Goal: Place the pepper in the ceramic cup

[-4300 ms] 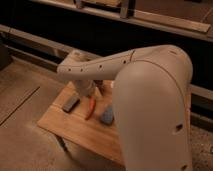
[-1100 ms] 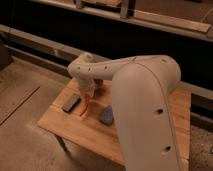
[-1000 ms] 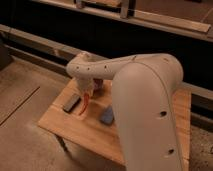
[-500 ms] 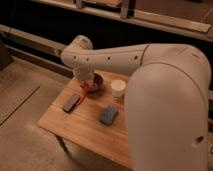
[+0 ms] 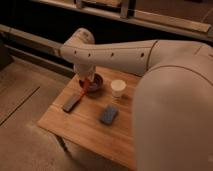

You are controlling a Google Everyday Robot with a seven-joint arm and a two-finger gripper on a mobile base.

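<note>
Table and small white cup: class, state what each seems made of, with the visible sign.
Light-brown rectangular table: seems wood, matte; warm tan top, no gloss. Small white cylindrical cup: likely ceramic, smooth; even pale surface, though plastic is possible. The tool, beside the cup at the dark round bowl, looks shut on the slim red-orange pepper.

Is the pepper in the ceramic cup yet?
No: the tool, shut on the pepper, hangs by the dark bowl, apart from the ceramic cup.
</note>
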